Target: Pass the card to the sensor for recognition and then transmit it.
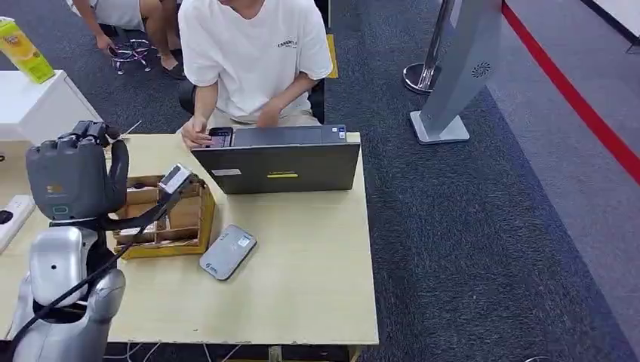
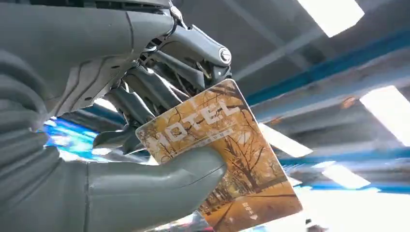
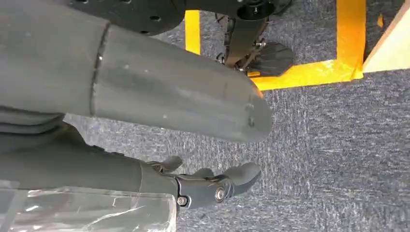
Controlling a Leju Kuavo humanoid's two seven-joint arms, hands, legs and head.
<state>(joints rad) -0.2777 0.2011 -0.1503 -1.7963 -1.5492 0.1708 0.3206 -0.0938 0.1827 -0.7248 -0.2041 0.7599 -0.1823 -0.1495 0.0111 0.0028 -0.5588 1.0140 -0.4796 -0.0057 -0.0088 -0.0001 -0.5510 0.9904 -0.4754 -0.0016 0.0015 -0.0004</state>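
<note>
My left hand (image 1: pixel 83 170) is raised over the left side of the table, pinching a card (image 1: pixel 175 179) by one end. In the left wrist view the card (image 2: pixel 227 159) is orange-brown with a tree picture and the word HOTEL, pinched between the thumb (image 2: pixel 154 186) and the dark fingers (image 2: pixel 159 87). It points up toward the ceiling lights. A flat grey card sensor (image 1: pixel 227 251) lies on the table, in front and to the right of the card. My right hand (image 3: pixel 145 96) hangs over blue carpet with its fingers loosely apart, holding nothing.
A wooden compartment box (image 1: pixel 162 219) sits under the held card. An open laptop (image 1: pixel 279 158) stands at the far edge of the wooden table (image 1: pixel 302 294), with a seated person (image 1: pixel 249 53) behind it. A power strip (image 1: pixel 11 215) lies at left. A grey kiosk stand (image 1: pixel 460 68) rises at right.
</note>
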